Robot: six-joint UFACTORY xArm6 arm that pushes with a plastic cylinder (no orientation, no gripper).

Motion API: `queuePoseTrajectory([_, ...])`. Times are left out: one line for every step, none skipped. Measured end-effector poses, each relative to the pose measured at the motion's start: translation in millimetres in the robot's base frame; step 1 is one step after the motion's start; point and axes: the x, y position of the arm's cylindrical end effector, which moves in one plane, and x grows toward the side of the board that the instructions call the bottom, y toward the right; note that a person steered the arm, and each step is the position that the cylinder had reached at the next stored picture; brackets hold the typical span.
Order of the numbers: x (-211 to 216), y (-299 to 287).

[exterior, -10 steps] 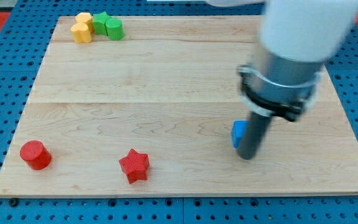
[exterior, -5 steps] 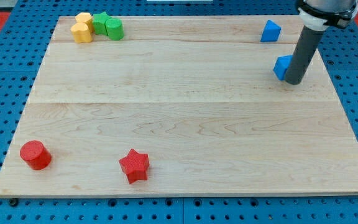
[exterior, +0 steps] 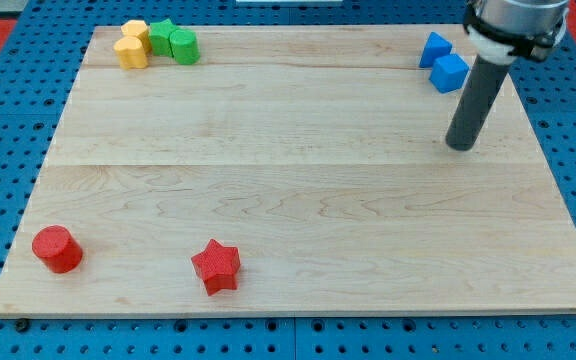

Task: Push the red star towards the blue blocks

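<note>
I have no hand, only my tip, far from the red star. Light, rigid, probably slides easily; I'd push its lower-left side toward the blue blocks.

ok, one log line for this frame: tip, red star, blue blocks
my tip: below two blue blocks, apart | red star block: bottom-left, untouched | blue blocks: top-right, touching | push: not started

The tabletop is pale, smooth wood with visible grain; the red star looks matt; the rod ending in my tip is dark and matt.
</note>
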Motion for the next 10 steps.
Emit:
queuePoseTrajectory([31, -32])
queuePoseTrajectory([65, -65])
queuePoseTrajectory([132, -132])
queuePoseTrajectory([164, -175])
queuePoseTrajectory([183, -238])
queuePoseTrajectory([158, -270])
queuePoseTrajectory([108, -276])
queuePoseTrajectory([75, -305])
queuePoseTrajectory([51, -311])
queuePoseTrajectory([6, -297])
